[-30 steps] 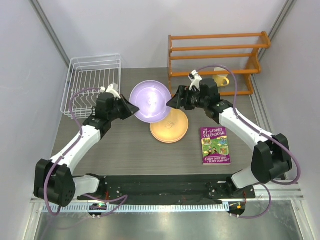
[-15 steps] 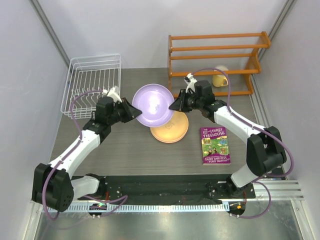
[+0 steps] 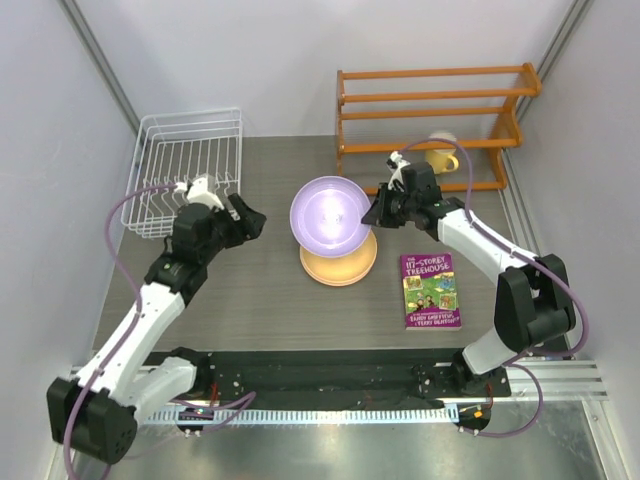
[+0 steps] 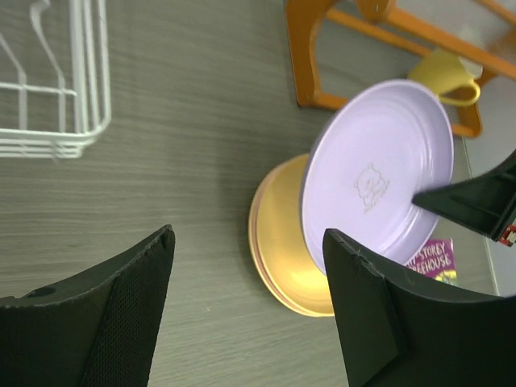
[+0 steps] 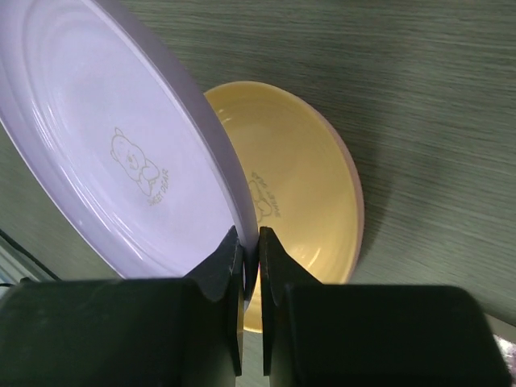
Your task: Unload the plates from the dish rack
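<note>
My right gripper (image 3: 372,212) (image 5: 251,238) is shut on the rim of the lavender plate (image 3: 330,215) (image 5: 105,153). It holds the plate face up, just above an orange-yellow plate (image 3: 340,262) (image 5: 298,177) that lies flat on the table. A pinkish rim shows under that yellow plate. My left gripper (image 3: 248,218) (image 4: 248,238) is open with nothing between its fingers, a short way left of the lavender plate (image 4: 379,173). The white wire dish rack (image 3: 190,165) (image 4: 56,97) stands at the back left, its tines bare.
An orange wooden shelf rack (image 3: 430,110) stands at the back right, with a yellow mug (image 3: 440,155) under its lowest shelf. A purple book (image 3: 430,290) lies right of the yellow plate. Grey walls close in both sides.
My left gripper opened, let go of the lavender plate and drew back left toward the rack. My right gripper shut on the plate's rim and carried it right, over the yellow plate.
</note>
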Robot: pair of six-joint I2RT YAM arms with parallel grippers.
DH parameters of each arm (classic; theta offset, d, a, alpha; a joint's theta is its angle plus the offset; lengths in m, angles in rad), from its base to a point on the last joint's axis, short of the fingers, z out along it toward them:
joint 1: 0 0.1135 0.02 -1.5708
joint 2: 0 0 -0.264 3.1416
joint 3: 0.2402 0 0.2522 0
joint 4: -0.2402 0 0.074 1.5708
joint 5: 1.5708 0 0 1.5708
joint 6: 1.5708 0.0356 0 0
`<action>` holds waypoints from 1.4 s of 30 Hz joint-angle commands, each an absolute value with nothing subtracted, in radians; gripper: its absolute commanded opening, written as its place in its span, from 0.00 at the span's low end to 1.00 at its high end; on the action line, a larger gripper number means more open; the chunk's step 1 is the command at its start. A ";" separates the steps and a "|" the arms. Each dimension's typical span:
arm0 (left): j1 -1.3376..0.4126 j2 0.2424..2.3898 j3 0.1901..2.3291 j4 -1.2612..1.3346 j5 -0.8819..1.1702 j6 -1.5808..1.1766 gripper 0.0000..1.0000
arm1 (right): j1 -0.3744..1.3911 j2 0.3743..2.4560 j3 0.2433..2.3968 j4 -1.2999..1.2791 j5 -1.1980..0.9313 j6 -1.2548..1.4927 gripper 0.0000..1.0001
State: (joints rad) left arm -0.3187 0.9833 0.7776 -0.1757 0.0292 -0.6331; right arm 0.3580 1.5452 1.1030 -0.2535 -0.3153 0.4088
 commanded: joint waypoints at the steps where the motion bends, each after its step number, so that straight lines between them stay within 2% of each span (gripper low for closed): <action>1: -0.319 0.867 0.753 -0.195 -0.147 -0.532 0.75 | 0.328 1.535 1.095 -0.279 -0.337 0.394 0.10; 8: -0.319 0.758 0.696 -0.196 -0.248 -0.463 0.75 | 0.314 1.604 1.106 -0.348 -0.367 0.384 0.13; 18: -0.321 0.781 0.698 -0.215 -0.302 -0.449 0.75 | 0.316 1.651 1.131 -0.433 -0.336 0.359 0.19; 21: -0.321 0.793 0.698 -0.216 -0.305 -0.448 0.75 | 0.316 1.652 1.134 -0.440 -0.339 0.353 0.28; 22: -0.322 0.798 0.698 -0.215 -0.305 -0.448 0.75 | 0.316 1.652 1.137 -0.445 -0.339 0.353 0.41; 25: -0.321 0.802 0.698 -0.212 -0.308 -0.449 0.75 | 0.316 1.651 1.138 -0.454 -0.344 0.339 0.57; 29: -0.321 0.822 0.699 -0.209 -0.307 -0.457 0.75 | 0.321 1.623 1.143 -0.471 -0.327 0.322 0.61; 32: -0.321 0.845 0.701 -0.206 -0.310 -0.462 0.75 | 0.328 1.547 1.141 -0.488 -0.200 0.308 0.63; 34: -0.321 0.862 0.701 -0.201 -0.319 -0.460 0.75 | 0.330 1.497 1.135 -0.492 -0.080 0.293 0.68; 35: -0.322 0.873 0.707 -0.198 -0.336 -0.459 0.86 | 0.330 1.474 1.123 -0.494 -0.045 0.282 0.70; 38: -0.321 0.949 0.744 -0.199 -0.353 -0.456 0.99 | 0.328 1.392 1.073 -0.459 0.090 0.253 0.90; 39: -0.321 0.995 0.756 -0.201 -0.347 -0.450 1.00 | 0.330 1.359 1.059 -0.437 0.119 0.246 0.99; 42: -0.325 1.064 0.814 -0.206 -0.359 -0.425 1.00 | 0.328 1.307 0.985 -0.365 0.213 0.245 1.00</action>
State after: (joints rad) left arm -0.3191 0.9947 0.7296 -0.2298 -0.3218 -0.4595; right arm 0.3260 1.3739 1.0569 -0.4526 0.0235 0.2775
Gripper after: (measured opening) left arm 0.992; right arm 0.990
